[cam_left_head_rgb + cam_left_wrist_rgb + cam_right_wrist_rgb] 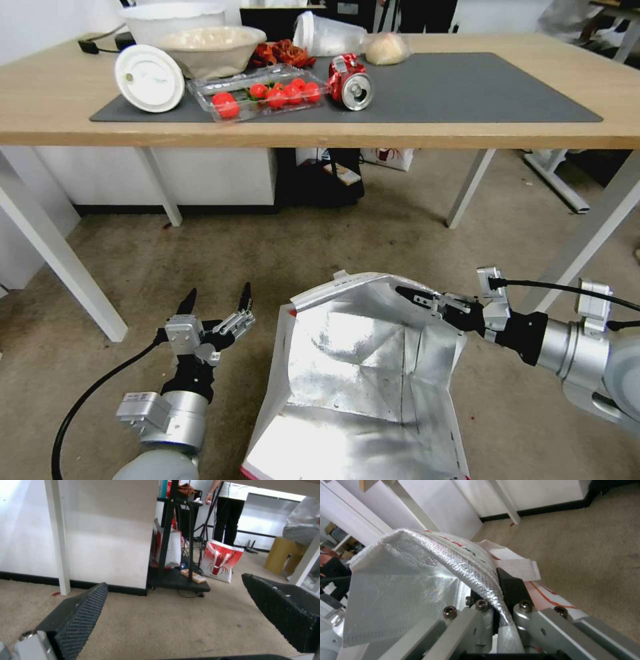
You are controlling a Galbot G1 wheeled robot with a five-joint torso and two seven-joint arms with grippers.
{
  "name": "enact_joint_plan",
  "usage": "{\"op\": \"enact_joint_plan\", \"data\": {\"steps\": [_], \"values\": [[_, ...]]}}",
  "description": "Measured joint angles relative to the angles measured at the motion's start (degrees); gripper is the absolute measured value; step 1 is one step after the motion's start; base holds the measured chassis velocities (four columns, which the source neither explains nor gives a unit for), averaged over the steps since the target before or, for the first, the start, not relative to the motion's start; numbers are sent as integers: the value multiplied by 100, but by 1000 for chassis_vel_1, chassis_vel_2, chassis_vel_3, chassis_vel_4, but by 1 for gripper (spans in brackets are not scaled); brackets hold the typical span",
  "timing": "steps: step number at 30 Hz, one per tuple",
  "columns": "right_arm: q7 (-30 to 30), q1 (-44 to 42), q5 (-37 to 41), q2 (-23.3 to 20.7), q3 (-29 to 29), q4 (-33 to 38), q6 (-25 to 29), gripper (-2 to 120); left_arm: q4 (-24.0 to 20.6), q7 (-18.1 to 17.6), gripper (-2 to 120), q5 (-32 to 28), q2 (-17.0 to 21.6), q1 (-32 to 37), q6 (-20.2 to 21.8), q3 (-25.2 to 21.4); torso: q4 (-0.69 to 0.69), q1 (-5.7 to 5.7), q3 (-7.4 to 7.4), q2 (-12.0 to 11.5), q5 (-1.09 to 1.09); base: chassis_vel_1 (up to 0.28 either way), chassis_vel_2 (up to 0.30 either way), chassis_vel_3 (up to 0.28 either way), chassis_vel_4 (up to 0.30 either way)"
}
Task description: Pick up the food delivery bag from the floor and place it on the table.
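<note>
Your food delivery bag (pixel 360 373) stands on the floor (pixel 220 260) in front of the table (pixel 467 133), near the table's front edge but not under it. Its mouth is wide open, so you see the shiny silver lining. A white loop handle (pixel 520 567) sticks out at the rim.

Your right gripper (pixel 417 297) reaches in from the right, with the arm held low and nearly flat. Its fingers are pressed together on the bag's top rim, at the far right corner. In the right wrist view the silver rim is squeezed between the two black pads (pixel 510 587).

Your left gripper (pixel 217 300) sits low over the floor, just left of the bag and not touching it. Its fingers (pixel 80 615) point toward the table and are spread wide with nothing between them.

No words can be read on your bag. A second red-and-white bag (pixel 221 561) with a red figure stands farther off on the floor beyond the table.

On the table, a dark grey mat (pixel 467 87) is bare along its right half. At the left end sit a clear box of tomatoes (pixel 267 93), a red can (pixel 350 81) on its side, bowls (pixel 210 47) and a white lid (pixel 148 77). The floor between the bag and the table legs is open.
</note>
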Motion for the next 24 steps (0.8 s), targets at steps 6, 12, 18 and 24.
{"op": "enact_joint_plan", "data": {"steps": [6,12,18,24], "values": [[-61,-63,-132,66,-9,46,8,0,-29,-76,100,-96,-3,28,-111,35,0,0,0,0,0,0,0,0,0],[-122,-131,-247,147,-57,97,15,0,-82,-108,100,-297,8,42,-154,73,-1,10,60,77,0,0,0,0,0],[-133,-141,-289,179,-96,153,17,0,-89,-112,100,-267,11,57,-151,63,0,7,216,233,0,0,0,0,0],[-134,-127,-278,137,-110,210,12,0,-129,-128,100,-255,17,81,-129,40,0,26,357,392,0,0,0,0,0]]}}
